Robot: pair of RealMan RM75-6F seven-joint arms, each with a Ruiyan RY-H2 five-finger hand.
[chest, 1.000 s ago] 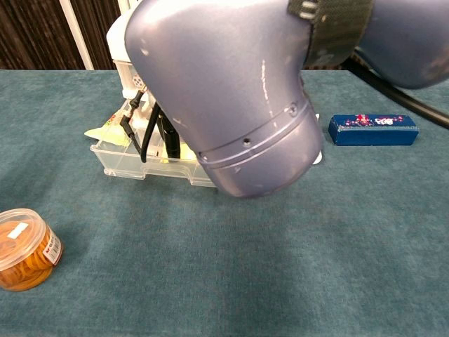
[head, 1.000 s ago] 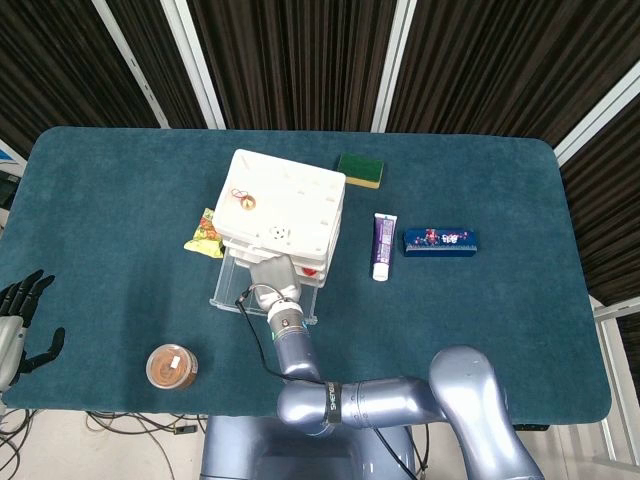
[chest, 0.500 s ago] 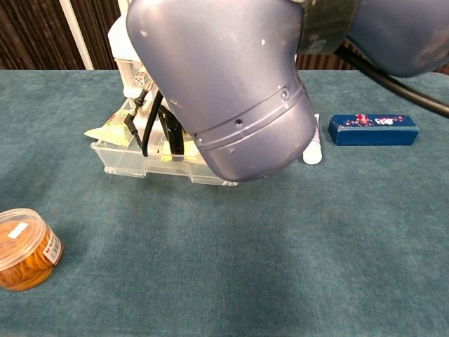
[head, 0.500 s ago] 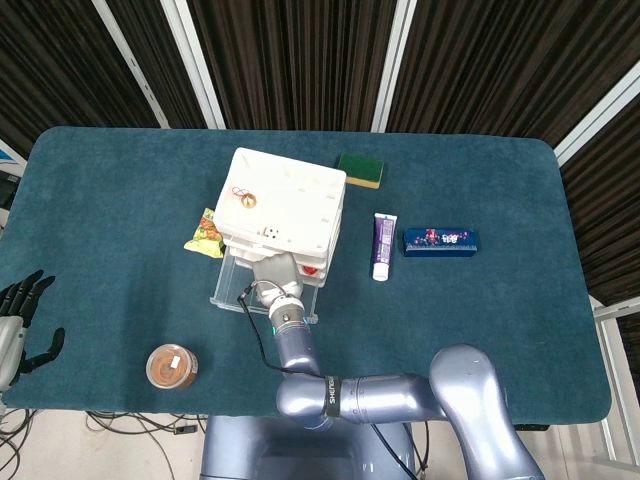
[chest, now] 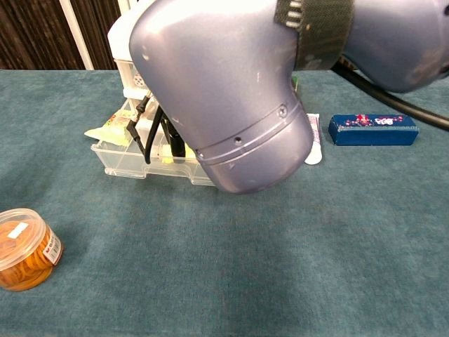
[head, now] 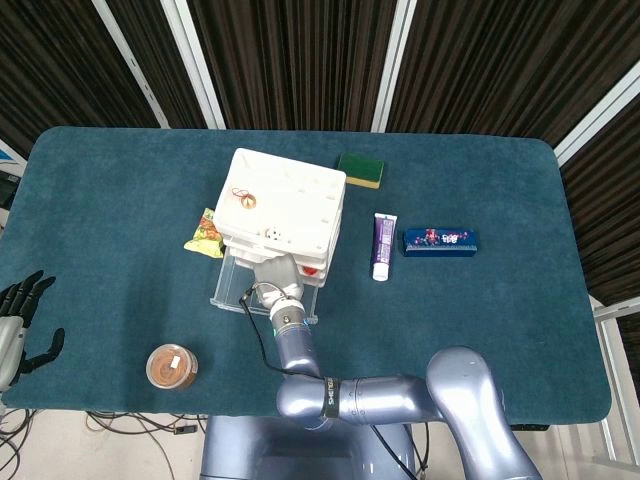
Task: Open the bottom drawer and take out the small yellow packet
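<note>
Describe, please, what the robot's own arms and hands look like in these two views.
The right arm has glossy blue-silver rounded segments, with a dark band bearing small white lettering. A black cable loops beside its slimmer forearm, and the right robot hand shows a grey housing. In the chest view a wide dark strap wraps the big shell, which has small screw holes. The left robot hand is black with slender fingers.

The counter [head: 120,190] holds one white plastic drawer unit [head: 285,205], one yellow snack packet [head: 205,235], one green-and-yellow sponge [head: 360,169], one purple toothpaste tube [head: 382,245], one blue rectangular box [head: 440,242] and one round clear tub of orange contents [head: 171,366].
</note>
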